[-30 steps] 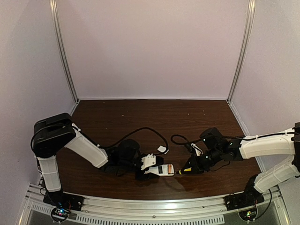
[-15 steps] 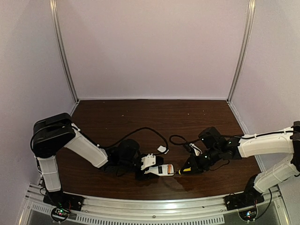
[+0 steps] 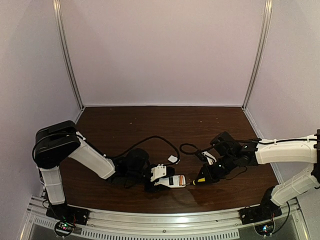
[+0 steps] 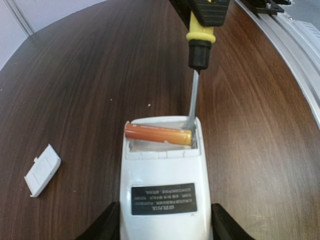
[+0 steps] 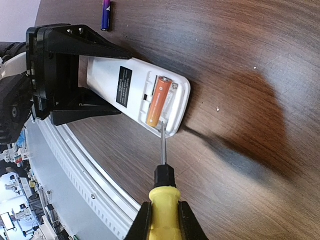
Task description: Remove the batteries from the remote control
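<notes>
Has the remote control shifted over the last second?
No. The remote control keeps its spot between the white lid piece and the near rail.

soft overhead light is filling the scene, a dark shadow is crossing the table [image 5: 260, 60], wrist-view edges are bowing.

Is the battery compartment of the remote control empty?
No, an orange battery lies in the open compartment of the remote control.
</notes>
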Available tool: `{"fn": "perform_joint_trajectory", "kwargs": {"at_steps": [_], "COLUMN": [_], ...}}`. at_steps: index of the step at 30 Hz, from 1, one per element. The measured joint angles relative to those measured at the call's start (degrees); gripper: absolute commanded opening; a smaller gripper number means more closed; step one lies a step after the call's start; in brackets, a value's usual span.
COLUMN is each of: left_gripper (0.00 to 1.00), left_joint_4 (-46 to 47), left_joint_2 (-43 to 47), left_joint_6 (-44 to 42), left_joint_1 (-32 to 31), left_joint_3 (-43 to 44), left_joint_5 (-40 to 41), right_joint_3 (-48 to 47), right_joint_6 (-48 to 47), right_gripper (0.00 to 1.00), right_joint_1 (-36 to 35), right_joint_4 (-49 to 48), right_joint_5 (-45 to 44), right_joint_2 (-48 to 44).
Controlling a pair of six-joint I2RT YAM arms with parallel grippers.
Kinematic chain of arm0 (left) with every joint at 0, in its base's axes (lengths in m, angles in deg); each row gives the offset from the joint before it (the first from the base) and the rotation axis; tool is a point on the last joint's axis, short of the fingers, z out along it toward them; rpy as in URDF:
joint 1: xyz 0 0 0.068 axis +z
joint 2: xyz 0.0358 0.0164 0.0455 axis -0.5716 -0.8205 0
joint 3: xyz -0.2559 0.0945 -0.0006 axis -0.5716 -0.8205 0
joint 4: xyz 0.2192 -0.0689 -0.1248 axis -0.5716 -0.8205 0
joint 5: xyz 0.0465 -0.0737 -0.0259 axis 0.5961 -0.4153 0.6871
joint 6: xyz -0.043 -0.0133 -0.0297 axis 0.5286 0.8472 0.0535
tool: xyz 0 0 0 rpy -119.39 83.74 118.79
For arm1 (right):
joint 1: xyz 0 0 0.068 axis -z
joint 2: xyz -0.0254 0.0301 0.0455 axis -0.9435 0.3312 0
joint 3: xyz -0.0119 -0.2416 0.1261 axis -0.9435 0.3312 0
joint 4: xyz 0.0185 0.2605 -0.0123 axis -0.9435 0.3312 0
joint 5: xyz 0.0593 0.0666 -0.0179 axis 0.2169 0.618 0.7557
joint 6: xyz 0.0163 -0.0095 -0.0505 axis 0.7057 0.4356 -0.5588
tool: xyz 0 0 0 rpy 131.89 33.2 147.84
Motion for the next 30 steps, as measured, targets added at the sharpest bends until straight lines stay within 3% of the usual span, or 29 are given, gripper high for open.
{"fn": "perform_joint_trajectory", "kwargs": {"at_steps": [30], "left_gripper": [0.23], "left_joint_4": [-0.2], "left_joint_2": [0.0], "left_joint_6": [0.0], "left_joint_1": [0.0], "left_joint_3": [0.0], "left_joint_5": [0.1], "right_joint_3": [-7.0], "right_joint_6": [-1.8], "right_gripper": [0.0], "right_joint_1": [-2.7], "right_joint_4": [2.2], "right_joint_5": [-6.7], "right_joint_2": [5.3]}}
